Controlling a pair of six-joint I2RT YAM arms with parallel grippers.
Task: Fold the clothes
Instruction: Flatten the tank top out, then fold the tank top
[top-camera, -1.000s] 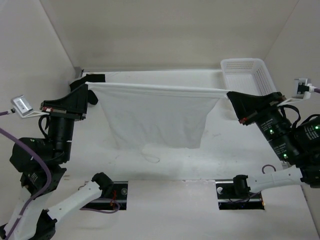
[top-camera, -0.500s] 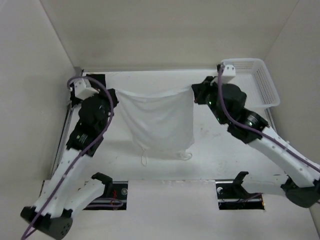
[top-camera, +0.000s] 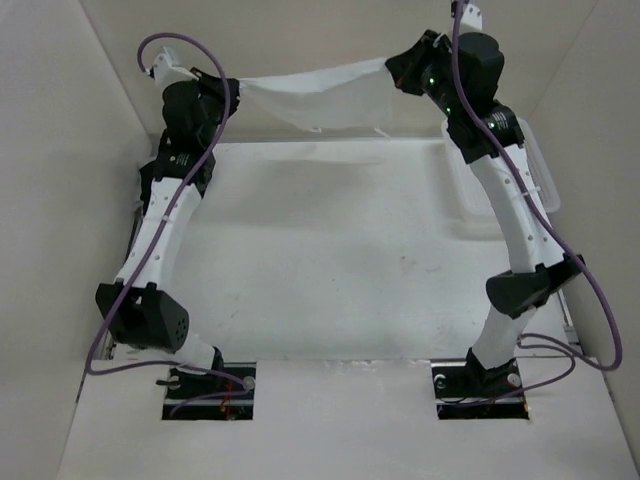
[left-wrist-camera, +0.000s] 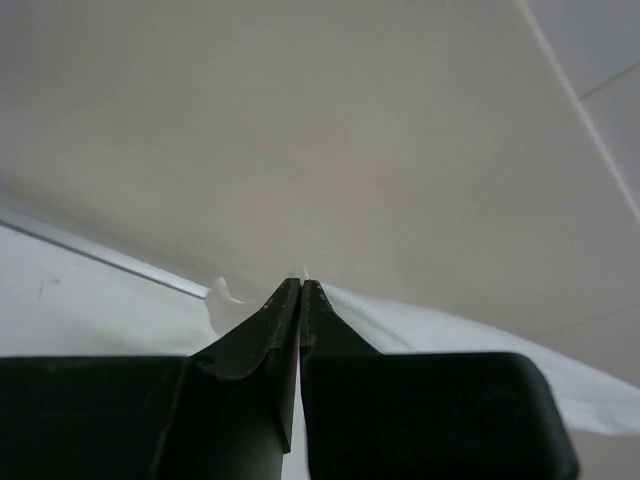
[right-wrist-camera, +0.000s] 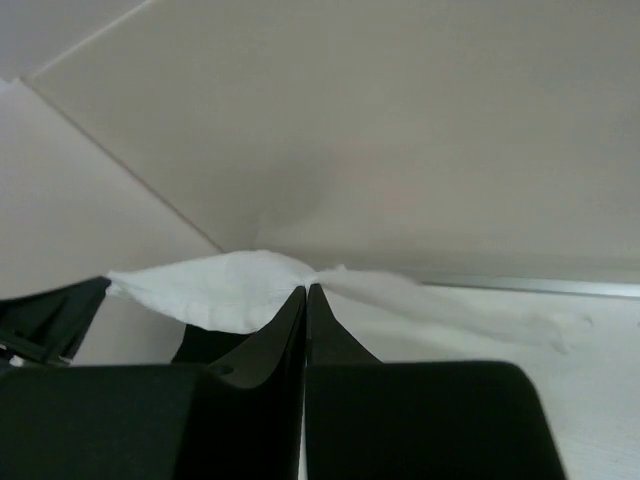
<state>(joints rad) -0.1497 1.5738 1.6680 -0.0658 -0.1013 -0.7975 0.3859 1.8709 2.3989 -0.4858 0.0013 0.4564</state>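
As the top view shows, the clothes (top-camera: 315, 100) hang stretched sideways between the arms, above the table's (top-camera: 320, 260) far edge, with the left gripper (top-camera: 232, 92) and right gripper (top-camera: 392, 68) each clamped on a corner. Left wrist: jaws pinch them, and they run off rightward. Right wrist: jaws pinched too, clothes apparently trailing leftward.

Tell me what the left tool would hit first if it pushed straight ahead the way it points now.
The left tool, shut on a corner of the clothes, points at the enclosure wall. That wall looks like the first thing in line; how far off it is I cannot tell.
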